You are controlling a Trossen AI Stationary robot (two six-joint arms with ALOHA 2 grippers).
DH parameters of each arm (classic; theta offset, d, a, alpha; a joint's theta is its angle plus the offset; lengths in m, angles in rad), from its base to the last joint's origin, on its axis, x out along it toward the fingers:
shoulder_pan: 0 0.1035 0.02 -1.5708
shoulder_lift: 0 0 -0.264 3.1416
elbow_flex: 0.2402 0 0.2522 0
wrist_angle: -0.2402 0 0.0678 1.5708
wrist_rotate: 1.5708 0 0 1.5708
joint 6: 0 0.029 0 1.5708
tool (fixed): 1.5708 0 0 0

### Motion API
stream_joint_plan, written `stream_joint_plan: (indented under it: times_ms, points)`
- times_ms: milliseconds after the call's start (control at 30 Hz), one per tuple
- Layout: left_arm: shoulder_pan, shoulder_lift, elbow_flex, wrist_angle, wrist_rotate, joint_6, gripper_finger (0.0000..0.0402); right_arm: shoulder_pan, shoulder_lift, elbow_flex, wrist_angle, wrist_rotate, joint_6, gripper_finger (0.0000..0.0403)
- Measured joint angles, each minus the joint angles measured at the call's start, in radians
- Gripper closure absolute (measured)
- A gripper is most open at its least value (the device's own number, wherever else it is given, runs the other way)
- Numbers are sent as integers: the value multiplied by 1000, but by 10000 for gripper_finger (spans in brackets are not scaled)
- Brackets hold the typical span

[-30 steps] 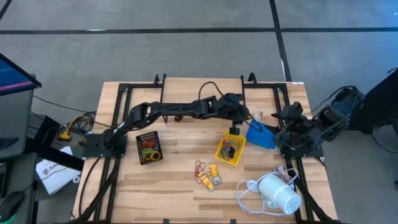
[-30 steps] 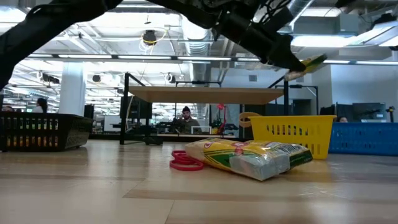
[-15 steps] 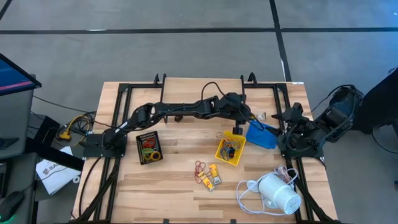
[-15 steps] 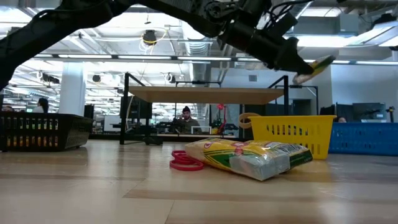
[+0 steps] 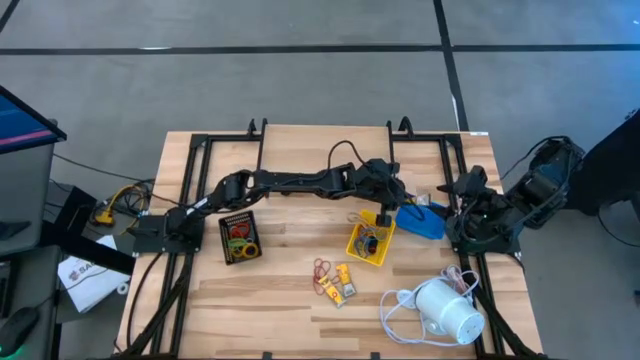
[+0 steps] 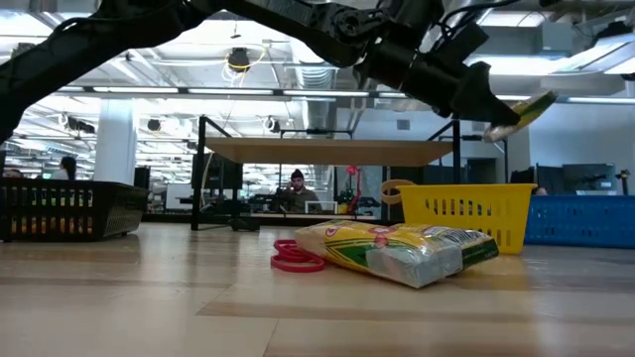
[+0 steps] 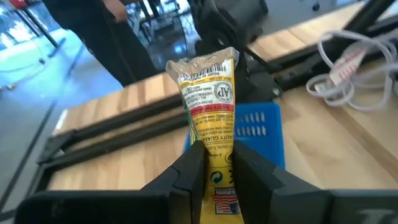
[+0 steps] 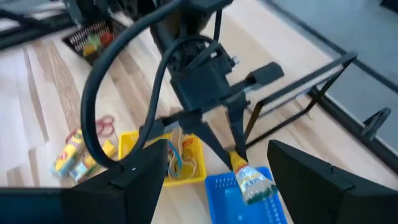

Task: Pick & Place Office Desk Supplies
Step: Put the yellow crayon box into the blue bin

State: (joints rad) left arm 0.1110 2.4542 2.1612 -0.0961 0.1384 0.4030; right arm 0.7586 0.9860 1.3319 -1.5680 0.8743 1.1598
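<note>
Left tool (image 7: 214,163) clenches a crinkly yellow packet (image 7: 208,93) above the perforated blue tray (image 7: 255,127).

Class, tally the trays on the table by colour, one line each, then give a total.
Black tray: 1
Yellow tray: 1
Blue tray: 1
Total: 3

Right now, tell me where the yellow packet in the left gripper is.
The yellow packet is pinched in the left gripper, held in the air above the blue tray, which sits right of the yellow tray in the high view.
</note>
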Motion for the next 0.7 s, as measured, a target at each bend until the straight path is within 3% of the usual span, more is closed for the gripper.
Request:
stream_joint_plan:
  times_ms: [400,700]
  points:
    - [-1,2,0,28,-1,0,336,-68,0,-62,-3,-89,41,129]
    - [-1,2,0,72,45,-25,336,-74,-13,-61,-3,-95,37,129]
